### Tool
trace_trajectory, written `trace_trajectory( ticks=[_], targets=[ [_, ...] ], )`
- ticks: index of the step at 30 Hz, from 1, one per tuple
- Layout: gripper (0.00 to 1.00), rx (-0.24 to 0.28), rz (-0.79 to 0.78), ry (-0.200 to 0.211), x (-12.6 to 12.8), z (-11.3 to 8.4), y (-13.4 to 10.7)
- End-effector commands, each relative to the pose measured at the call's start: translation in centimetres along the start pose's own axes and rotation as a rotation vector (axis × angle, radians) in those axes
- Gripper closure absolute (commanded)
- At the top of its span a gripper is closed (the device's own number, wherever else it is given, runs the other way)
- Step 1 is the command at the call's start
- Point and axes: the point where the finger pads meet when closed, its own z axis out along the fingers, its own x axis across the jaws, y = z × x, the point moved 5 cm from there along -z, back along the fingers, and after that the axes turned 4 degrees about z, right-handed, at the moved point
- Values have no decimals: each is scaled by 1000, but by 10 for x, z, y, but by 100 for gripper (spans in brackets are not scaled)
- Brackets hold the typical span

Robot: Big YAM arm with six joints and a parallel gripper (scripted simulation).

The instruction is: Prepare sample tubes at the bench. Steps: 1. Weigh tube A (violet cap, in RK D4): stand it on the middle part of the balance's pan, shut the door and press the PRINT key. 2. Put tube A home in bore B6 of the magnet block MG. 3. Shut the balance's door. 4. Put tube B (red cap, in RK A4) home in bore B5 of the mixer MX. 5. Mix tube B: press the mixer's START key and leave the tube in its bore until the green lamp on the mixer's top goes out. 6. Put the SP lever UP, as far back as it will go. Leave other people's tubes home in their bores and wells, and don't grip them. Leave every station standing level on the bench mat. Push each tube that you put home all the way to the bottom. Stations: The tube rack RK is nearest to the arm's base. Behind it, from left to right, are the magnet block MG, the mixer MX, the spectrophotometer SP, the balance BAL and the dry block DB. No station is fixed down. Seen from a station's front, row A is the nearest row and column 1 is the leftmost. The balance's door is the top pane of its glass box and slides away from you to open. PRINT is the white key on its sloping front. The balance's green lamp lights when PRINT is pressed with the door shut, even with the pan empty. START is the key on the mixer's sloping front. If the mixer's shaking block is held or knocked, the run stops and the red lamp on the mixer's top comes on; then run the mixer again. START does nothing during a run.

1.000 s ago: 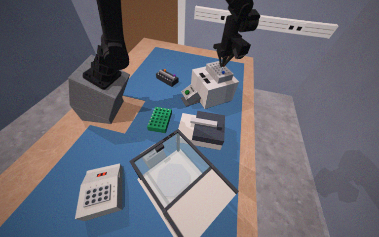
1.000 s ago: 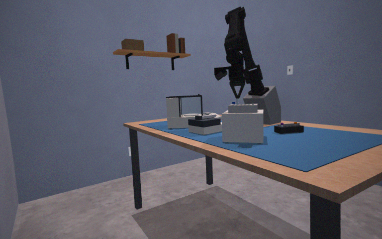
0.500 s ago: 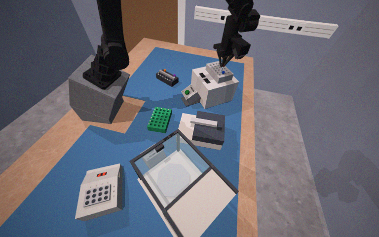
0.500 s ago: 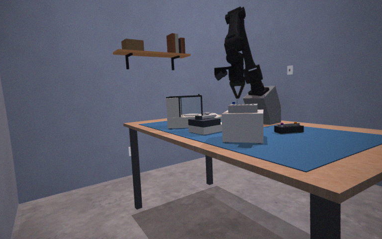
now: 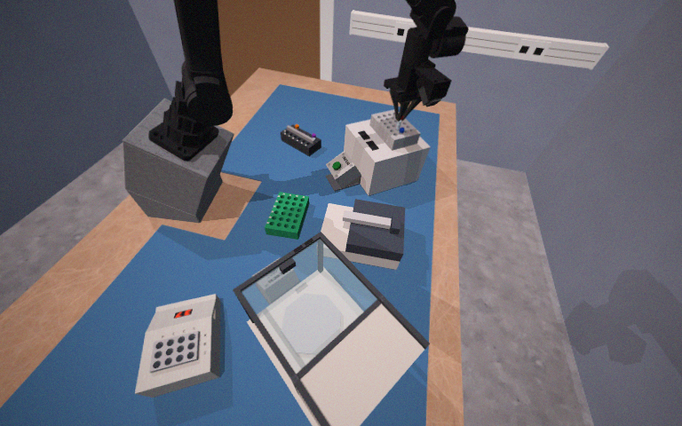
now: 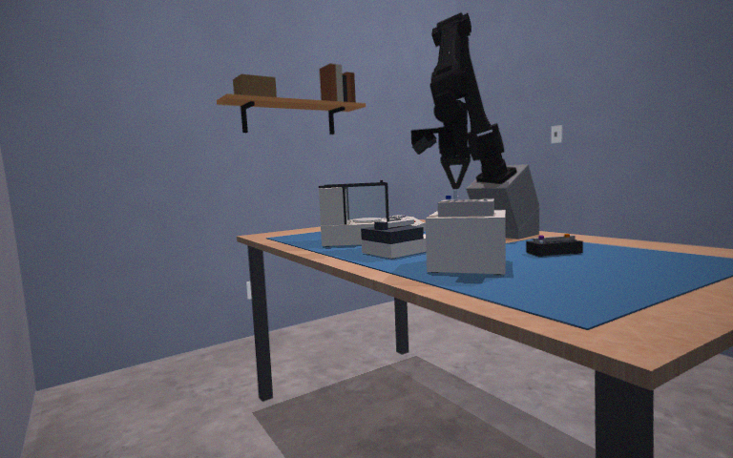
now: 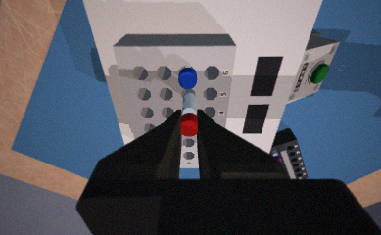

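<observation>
My fingers point(image 5: 399, 118) point(image 6: 456, 187) grip the red-capped tube point(image 7: 189, 123) above the mixer point(image 5: 387, 153) point(image 6: 466, 243) point(image 7: 207, 20); seating, mixing and lever remain. Violet cap point(image 5: 313, 135) point(image 6: 540, 238) sits in the magnet block point(image 5: 300, 142) point(image 6: 554, 247) point(image 7: 291, 149).

Top looks down, exterior level; both show bench.

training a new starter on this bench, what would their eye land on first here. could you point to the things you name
Probably the black arm point(image 5: 204, 79) point(image 6: 455, 73), its gripper point(image 5: 399, 117) point(image 6: 455, 187) point(image 7: 189, 117) pinching a red-capped tube point(image 7: 189, 124) above the mixer point(image 5: 387, 163) point(image 6: 466, 243) point(image 7: 270, 29). Then the big glass box point(image 5: 338, 361) point(image 6: 330, 207) toward the mat's other end, and the bright green rack point(image 5: 283, 230) between arm base and stations.
</observation>
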Motion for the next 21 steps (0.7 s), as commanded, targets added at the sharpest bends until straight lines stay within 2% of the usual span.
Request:
trace_trajectory(
  ticks=[1,6,7,9,10,12,13,21],
  targets=[
    [91,-1,2,25,10,-8,3],
    [91,-1,2,25,10,-8,3],
    [91,-5,-3,2,9,0,7],
    [91,-5,-2,6,11,-1,8],
    [91,-1,2,25,10,-8,3],
    [91,-1,2,25,10,-8,3],
    [91,-4,-1,19,17,-4,7],
    [91,-4,-1,9,10,6,6]
  ],
)
